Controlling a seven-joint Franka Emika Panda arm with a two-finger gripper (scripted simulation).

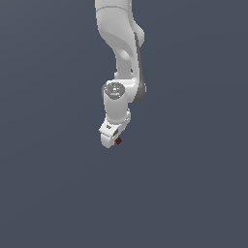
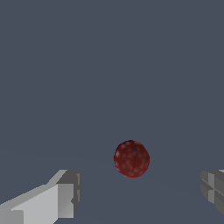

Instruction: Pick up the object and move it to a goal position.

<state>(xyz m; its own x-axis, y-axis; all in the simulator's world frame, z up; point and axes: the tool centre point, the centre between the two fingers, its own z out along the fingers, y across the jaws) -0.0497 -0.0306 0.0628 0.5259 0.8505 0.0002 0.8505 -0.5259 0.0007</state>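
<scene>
The object (image 2: 131, 158) is a small dark red, roughly round lumpy ball lying on the flat grey surface. In the wrist view it sits between and a little beyond my two fingertips (image 2: 65, 192), which stand wide apart with nothing between them. In the exterior view the object (image 1: 118, 141) shows as a tiny red speck right at the lower edge of my white gripper (image 1: 110, 138), on the exterior view's right of it. The gripper is open and does not touch the object.
A plain grey-blue surface (image 1: 193, 193) fills both views. The white arm (image 1: 121, 43) comes down from the top middle of the exterior view. No other objects show.
</scene>
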